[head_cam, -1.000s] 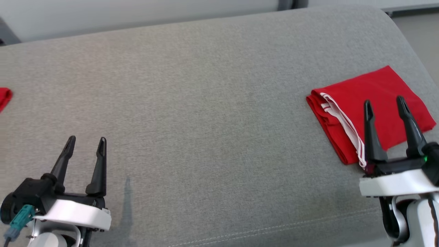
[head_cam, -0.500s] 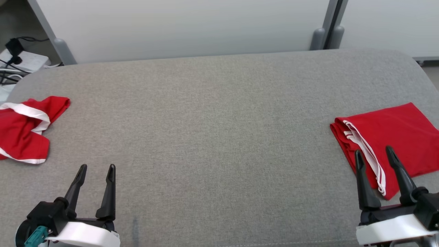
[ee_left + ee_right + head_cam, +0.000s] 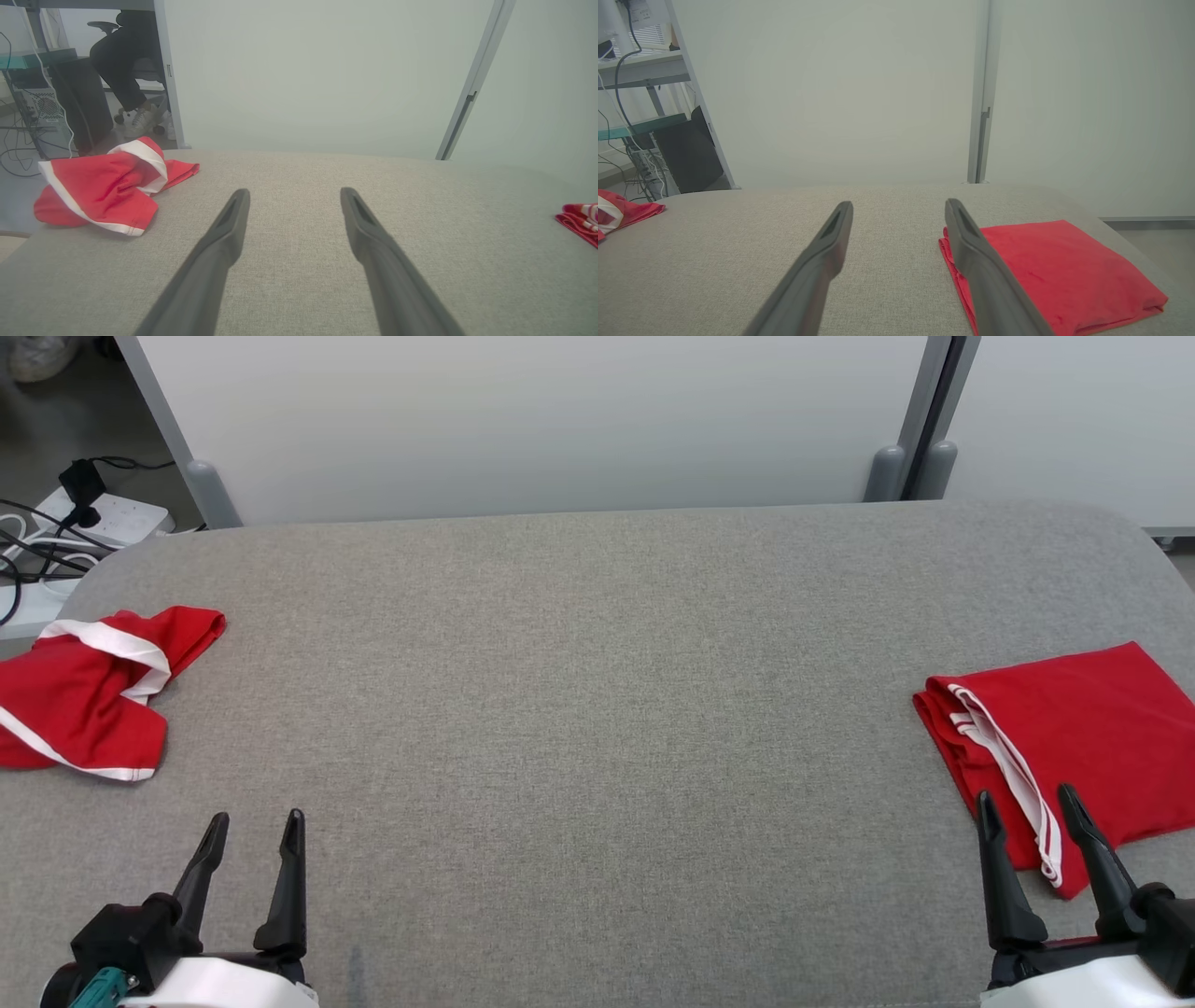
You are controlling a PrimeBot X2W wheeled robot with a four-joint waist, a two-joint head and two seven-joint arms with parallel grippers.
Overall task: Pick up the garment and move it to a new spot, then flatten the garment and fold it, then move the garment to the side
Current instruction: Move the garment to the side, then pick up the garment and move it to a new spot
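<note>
Crumpled garment (image 3: 84, 709), red with white bands, lies at the left edge of the frame on the grey table (image 3: 597, 691). A folded garment (image 3: 1074, 737) lies at the lower right, apparently already set aside. Step in hand, as judged: picking up the crumpled piece. Left hand (image 3: 257, 819) and right hand (image 3: 1025, 793) have their fingers apart and are empty. The left would need to reach up-left and pinch a raised fold. Both garments are cut off by the frame edges, and the heap's inner layers are indistinct.

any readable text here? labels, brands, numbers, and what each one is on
None readable.
folded red garment: white stripes only, no print visible.
crumpled red garment: white bands only, no print visible.
power strip: any marking is too small to read.
</note>
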